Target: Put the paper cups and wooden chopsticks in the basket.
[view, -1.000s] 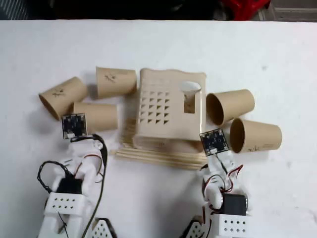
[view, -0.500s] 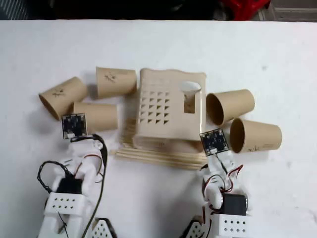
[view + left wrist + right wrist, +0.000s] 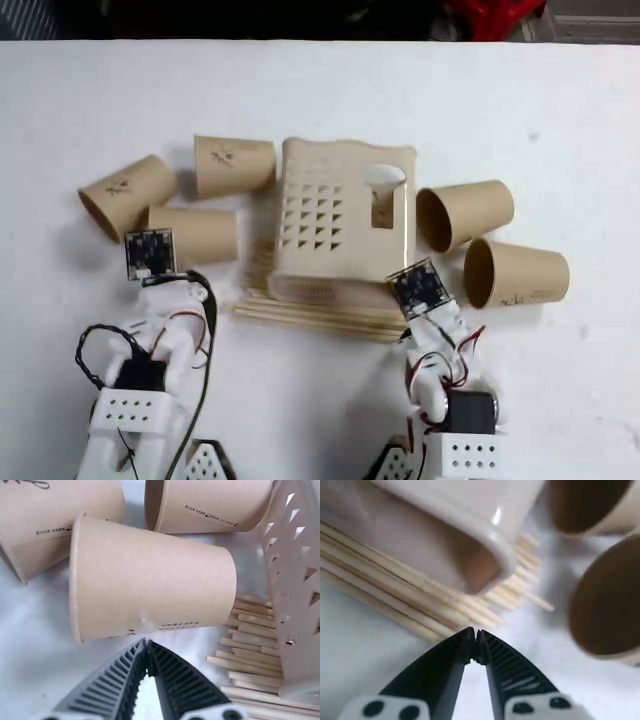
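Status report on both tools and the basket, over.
Left tool shut, empty, beside a lying paper cup. Right tool shut, empty, near the chopsticks. Basket tipped on the chopsticks; cups all outside.

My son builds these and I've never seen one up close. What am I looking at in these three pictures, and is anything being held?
These are two small robot arms side by side at a white table. The high view comes from a fixed camera looking down. In it, the left arm and the right arm stand at the near edge. The other two pictures come from a camera on each wrist, so each shows its own gripper. The left gripper and the right gripper are both shut and hold nothing. On the table a pale basket lies on its side, partly on top of a row of wooden chopsticks. Five paper cups lie on their sides, three to the basket's left and two to its right.
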`<state>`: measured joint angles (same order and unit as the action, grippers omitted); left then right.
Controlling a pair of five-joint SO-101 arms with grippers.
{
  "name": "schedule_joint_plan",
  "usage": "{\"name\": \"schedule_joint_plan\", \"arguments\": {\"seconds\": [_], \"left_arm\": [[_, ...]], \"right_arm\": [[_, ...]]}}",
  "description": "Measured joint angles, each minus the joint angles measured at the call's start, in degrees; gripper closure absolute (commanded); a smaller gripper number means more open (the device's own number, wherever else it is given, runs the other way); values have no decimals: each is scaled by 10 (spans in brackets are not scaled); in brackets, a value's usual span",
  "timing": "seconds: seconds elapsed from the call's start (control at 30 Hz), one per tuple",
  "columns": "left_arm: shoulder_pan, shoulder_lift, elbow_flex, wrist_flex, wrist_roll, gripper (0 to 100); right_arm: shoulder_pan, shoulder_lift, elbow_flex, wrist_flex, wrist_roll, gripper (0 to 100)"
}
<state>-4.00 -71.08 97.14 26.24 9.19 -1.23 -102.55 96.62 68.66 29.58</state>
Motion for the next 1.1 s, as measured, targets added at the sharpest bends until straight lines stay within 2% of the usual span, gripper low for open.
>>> {"name": "schedule_joint_plan", "arguments": {"seconds": [0.13, 0.23, 0.33, 0.57, 0.67, 0.77, 1.1], "left_arm": [[0, 0, 0, 0, 0, 975], [0, 0, 0, 0, 0, 975], [0, 0, 0, 0, 0, 975], [0, 0, 0, 0, 0, 975], [0, 0, 0, 0, 0, 975], [0, 0, 0, 0, 0, 975], [0, 0, 0, 0, 0, 975]], "right_arm": [[54, -1, -17, -43, 96, 981], [80, -1, -61, -54, 127, 981], [105, -1, -122, -51, 115, 981], [110, 40, -251, -40, 34, 963], [106, 130, -311, -56, 27, 879], [72, 259, -387, -63, 16, 820], [-84, 710, -712, -67, -107, 818]]}}
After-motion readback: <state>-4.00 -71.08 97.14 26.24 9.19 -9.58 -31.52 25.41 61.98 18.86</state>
